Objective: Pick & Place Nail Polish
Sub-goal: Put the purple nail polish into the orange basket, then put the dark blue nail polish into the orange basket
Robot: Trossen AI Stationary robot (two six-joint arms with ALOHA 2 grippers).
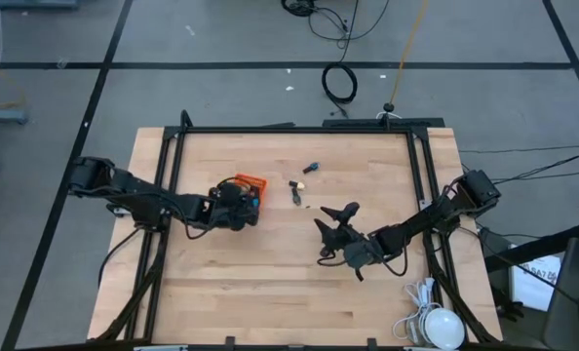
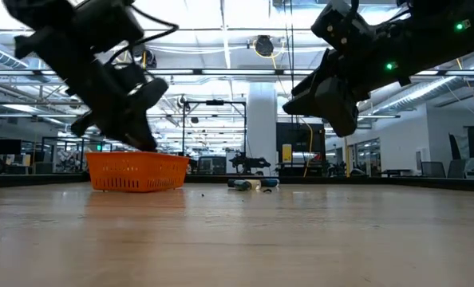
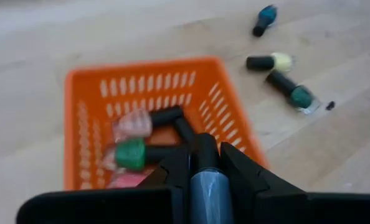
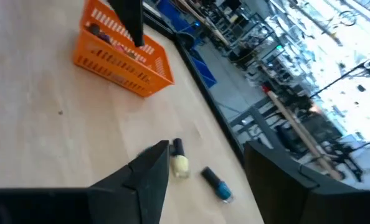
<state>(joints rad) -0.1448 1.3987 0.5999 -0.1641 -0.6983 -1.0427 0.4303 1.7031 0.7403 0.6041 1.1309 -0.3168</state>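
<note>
My left gripper (image 3: 203,157) hangs over the orange mesh basket (image 3: 149,93), shut on a grey-blue nail polish bottle (image 3: 207,186). Inside the basket lie a pink bottle (image 3: 134,123), a green one (image 3: 131,154) and others. On the bare wood past the basket lie a teal bottle (image 3: 265,18), a yellow one (image 3: 273,61) and a green one (image 3: 292,93), each on its side. My right gripper (image 1: 336,218) stands open to the right of those loose bottles, nothing between its fingers (image 4: 152,171). My left gripper pinches the grey-blue bottle's body (image 3: 207,190) between its two fingers. The bottle lies along the fingers, its dark cap (image 3: 205,149) sticking out past the fingertips. The fingers slant down from the table's left, and the bottle is clear of the basket, above its near rim.
The basket (image 1: 251,185) sits left of the table's middle. The loose bottles (image 1: 296,185) lie between the basket and my right gripper. A white cable bundle (image 1: 428,320) rests at the table's near right corner. Open wood spreads toward the near edge.
</note>
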